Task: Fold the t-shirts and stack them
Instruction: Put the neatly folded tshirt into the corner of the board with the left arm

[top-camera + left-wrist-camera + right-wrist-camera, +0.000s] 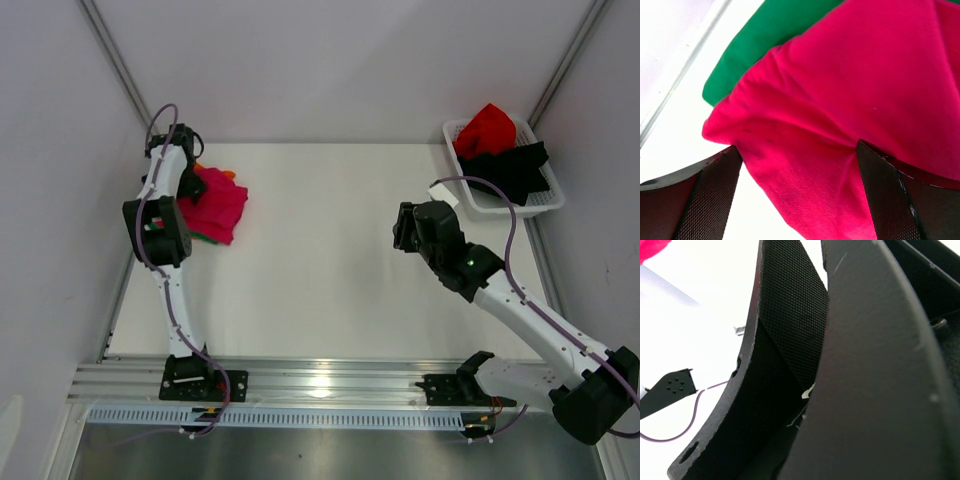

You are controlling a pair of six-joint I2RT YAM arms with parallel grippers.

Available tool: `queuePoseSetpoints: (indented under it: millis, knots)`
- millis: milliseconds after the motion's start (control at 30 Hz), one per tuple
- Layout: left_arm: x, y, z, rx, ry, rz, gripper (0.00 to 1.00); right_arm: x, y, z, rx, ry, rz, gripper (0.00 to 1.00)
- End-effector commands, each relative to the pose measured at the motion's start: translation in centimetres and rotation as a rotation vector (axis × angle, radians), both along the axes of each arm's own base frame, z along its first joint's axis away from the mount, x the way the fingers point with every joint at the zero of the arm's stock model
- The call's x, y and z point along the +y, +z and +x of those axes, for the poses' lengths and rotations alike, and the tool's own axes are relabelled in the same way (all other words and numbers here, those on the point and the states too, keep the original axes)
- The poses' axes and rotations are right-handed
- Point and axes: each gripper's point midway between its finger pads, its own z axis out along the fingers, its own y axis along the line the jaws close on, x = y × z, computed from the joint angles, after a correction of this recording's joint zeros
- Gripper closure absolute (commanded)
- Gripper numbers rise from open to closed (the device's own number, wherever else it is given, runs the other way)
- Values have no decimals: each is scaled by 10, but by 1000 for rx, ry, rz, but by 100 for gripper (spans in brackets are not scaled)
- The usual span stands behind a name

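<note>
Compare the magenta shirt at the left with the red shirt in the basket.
The magenta shirt lies folded flat; the red shirt is bunched in a heap. The magenta shirt tops a pile on the table, over a green shirt; the red shirt sits in the white basket beside a black shirt. Both are plain single-colour cloth.
</note>
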Motion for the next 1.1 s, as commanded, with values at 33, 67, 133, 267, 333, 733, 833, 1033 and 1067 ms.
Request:
queuePoseSetpoints:
  millis: [33,67,133,267,333,733,833,1033,1067]
  knots:
    - [-45,6,12,-18,-95,-95,4,-8,13,-1,-40,-21,4,59]
    - [-49,6,14,-22,-105,-102,4,-9,13,-1,-40,-22,3,59]
    - [-51,5,19,-30,-116,-108,4,-10,14,-1,-43,-24,0,59]
    - [-53,1,22,-26,-122,-129,4,-11,15,-1,-47,-30,1,59]
    - [-55,2,25,-38,-123,-137,4,-11,14,-1,-45,-31,2,59]
    - [-47,38,42,-196,-174,-99,2,-8,-3,1,-17,-34,2,59]
    - [-45,30,45,-162,-158,-116,3,-10,-2,-1,-22,-39,3,59]
    - [-46,5,38,-92,-135,-131,5,-17,1,-4,-29,-56,-11,59]
    - [-46,5,38,-94,-136,-135,5,-18,2,-4,-32,-56,-12,59]
